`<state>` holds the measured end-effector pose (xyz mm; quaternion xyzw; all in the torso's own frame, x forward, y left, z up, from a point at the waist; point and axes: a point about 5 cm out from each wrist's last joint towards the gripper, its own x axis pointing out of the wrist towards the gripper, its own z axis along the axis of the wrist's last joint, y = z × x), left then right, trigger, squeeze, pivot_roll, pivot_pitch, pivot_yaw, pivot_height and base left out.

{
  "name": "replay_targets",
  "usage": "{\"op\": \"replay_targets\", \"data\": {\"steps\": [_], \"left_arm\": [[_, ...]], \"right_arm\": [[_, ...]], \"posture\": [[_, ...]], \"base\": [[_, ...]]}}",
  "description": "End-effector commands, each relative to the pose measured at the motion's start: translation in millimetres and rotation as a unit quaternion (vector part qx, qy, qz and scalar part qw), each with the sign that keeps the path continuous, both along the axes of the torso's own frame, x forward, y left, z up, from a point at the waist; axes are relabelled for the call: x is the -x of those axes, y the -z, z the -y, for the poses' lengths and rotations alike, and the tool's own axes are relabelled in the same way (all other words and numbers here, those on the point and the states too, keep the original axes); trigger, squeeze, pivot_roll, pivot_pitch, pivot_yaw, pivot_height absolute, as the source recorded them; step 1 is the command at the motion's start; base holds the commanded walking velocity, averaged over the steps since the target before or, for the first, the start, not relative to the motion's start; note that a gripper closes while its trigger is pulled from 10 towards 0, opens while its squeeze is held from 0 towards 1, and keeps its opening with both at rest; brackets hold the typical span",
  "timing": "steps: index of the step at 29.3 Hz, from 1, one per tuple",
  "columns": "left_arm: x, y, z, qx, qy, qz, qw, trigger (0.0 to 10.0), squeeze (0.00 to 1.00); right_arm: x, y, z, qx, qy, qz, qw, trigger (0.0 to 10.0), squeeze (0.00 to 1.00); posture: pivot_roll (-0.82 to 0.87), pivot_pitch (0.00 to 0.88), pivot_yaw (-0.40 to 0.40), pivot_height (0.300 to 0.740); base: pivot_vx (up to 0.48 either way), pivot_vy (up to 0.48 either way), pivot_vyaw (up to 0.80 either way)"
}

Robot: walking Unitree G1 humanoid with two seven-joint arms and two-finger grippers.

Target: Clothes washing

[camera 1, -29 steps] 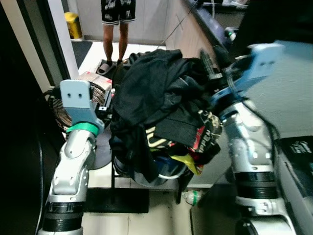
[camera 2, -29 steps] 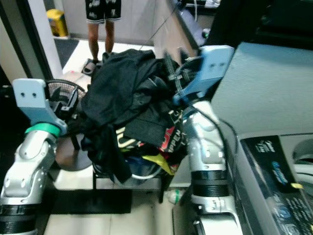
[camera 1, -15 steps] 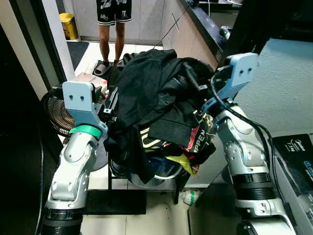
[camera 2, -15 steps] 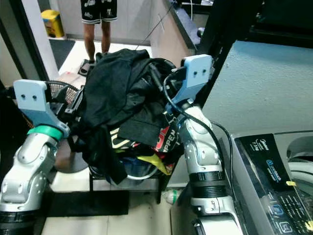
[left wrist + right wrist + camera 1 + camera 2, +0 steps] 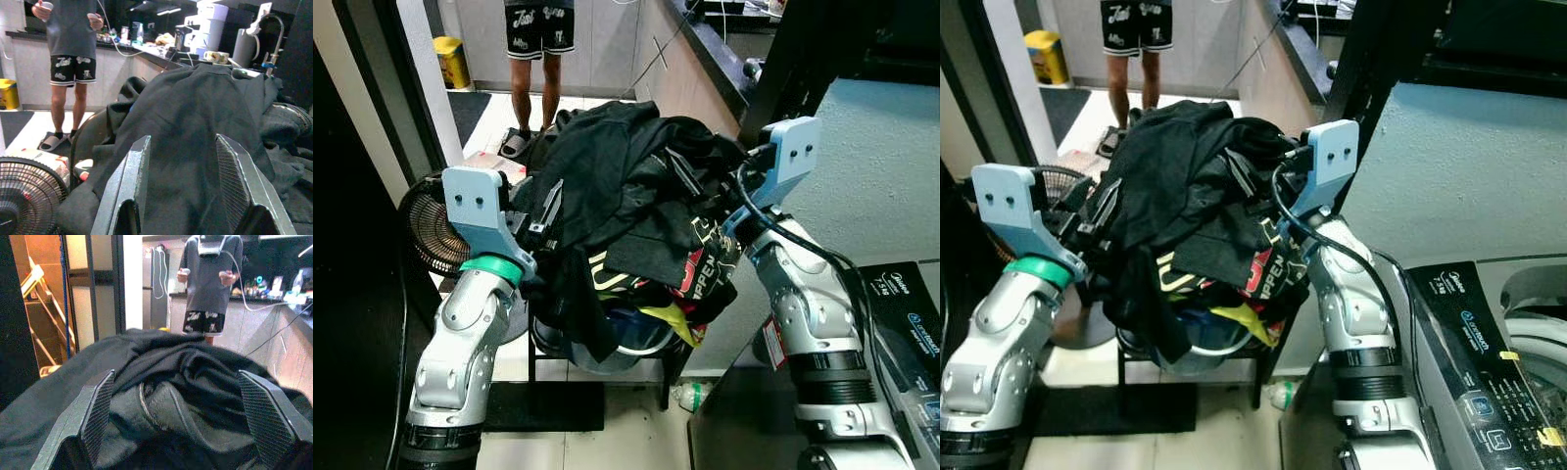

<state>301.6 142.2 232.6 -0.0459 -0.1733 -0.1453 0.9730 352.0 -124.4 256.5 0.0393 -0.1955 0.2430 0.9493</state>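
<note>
Tiled utility corner off a kitchen, counter running along the back, and a person (image 5: 534,39) in patterned shorts standing on the mat by the doorway with what look like controllers in hand.

Going left to right: there's a floor fan (image 5: 429,227) down low against the dark wall. Next the left gripper (image 5: 182,186), fingers spread wide and pressed against the near side of the laundry pile (image 5: 626,206), not pinching anything as far as I can see. The pile is a big heap of mostly black clothes mounded over a basket (image 5: 631,345) that sits on a small black stand. Then the right gripper (image 5: 182,423), also spread wide, straddling the other side of the heap. So it's basically hugging the load between two open claws. Far right, the washing machine (image 5: 1489,362) is just beside the robot, with its tub partly in view.

Progress-wise I'd say early: everything's in the pile, nothing visibly in the drum, so the whole transfer is left.

Writing: one garment shows red-and-white letters, maybe "PPEN", partly folded away. The washer panel has a logo and small print, too tiny for me to read.
</note>
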Motion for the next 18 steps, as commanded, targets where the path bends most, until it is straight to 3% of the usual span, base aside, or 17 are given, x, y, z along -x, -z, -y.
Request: {"op": "replay_targets", "data": {"steps": [1, 10, 11, 12, 13, 18], "left_arm": [[3.0, 2.0, 3.4, -0.005, 0.012, -0.005, 1.0, 10.0, 0.0], [7.7, 5.0, 7.4, -0.007, 0.024, -0.016, 1.0, 10.0, 0.0], [8.7, 5.1, 7.6, -0.007, 0.026, -0.017, 0.999, 10.0, 0.0], [9.4, 5.1, 7.8, -0.008, 0.028, -0.018, 0.999, 10.0, 0.0], [10.0, 5.3, 7.8, -0.007, 0.029, -0.019, 0.999, 10.0, 0.0], [11.3, 5.2, 8.6, -0.006, 0.032, -0.02, 0.999, 10.0, 0.0]], "right_arm": [[-3.9, 4.7, -0.8, 0.001, 0.004, -0.008, 1.0, 10.0, 1.0], [-13.3, 16.0, -10.8, 0.018, -0.001, -0.038, 0.999, 10.0, 1.0], [-12.6, 16.4, -13.3, 0.021, -0.008, -0.04, 0.999, 10.0, 0.51], [-11.9, 16.7, -15.3, 0.022, -0.013, -0.041, 0.999, 10.0, 0.51], [-10.9, 17.0, -17.1, 0.023, -0.018, -0.043, 0.999, 10.0, 0.0], [-8.0, 16.2, -20.2, 0.018, -0.028, -0.041, 0.999, 10.0, 0.0]], "posture": [[0.03, 0.043, -0.006, 0.74], [0.04, 0.064, -0.005, 0.74], [0.05, 0.086, -0.007, 0.74], [0.05, 0.086, -0.007, 0.74], [0.05, 0.086, -0.007, 0.74], [0.05, 0.093, -0.007, 0.74]], "base": [[0.0, 0.0, 0.0], [0.0, 0.0, 0.0], [0.0, 0.0, 0.0], [0.0, 0.0, 0.0], [0.0, 0.0, 0.0], [0.0, 0.0, 0.0]]}}
